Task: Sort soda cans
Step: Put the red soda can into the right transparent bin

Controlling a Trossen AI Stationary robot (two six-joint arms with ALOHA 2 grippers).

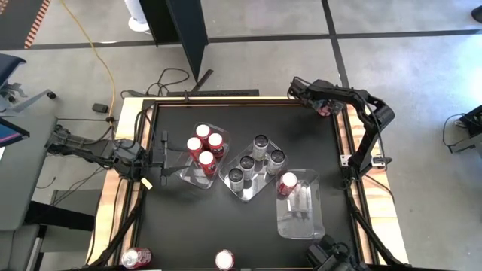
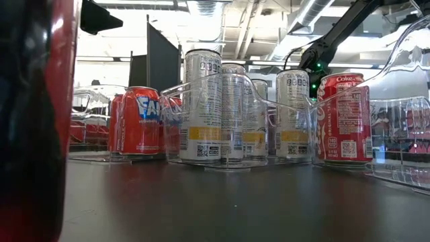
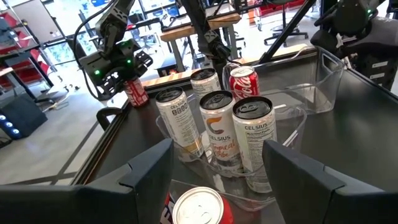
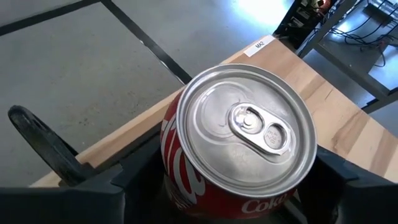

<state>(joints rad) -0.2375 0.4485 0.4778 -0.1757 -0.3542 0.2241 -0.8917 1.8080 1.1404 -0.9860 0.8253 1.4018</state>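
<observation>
Both arms (image 1: 105, 153) are dark, jointed metal with black cables along them; the right arm (image 1: 361, 113) shows green lights near its wrist (small ones), and the fingers (image 3: 149, 171) are flat and matte black.

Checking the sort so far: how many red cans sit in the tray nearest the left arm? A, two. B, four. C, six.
B: the high view shows four red cans clustered in the clear tray beside the left tool.
</observation>
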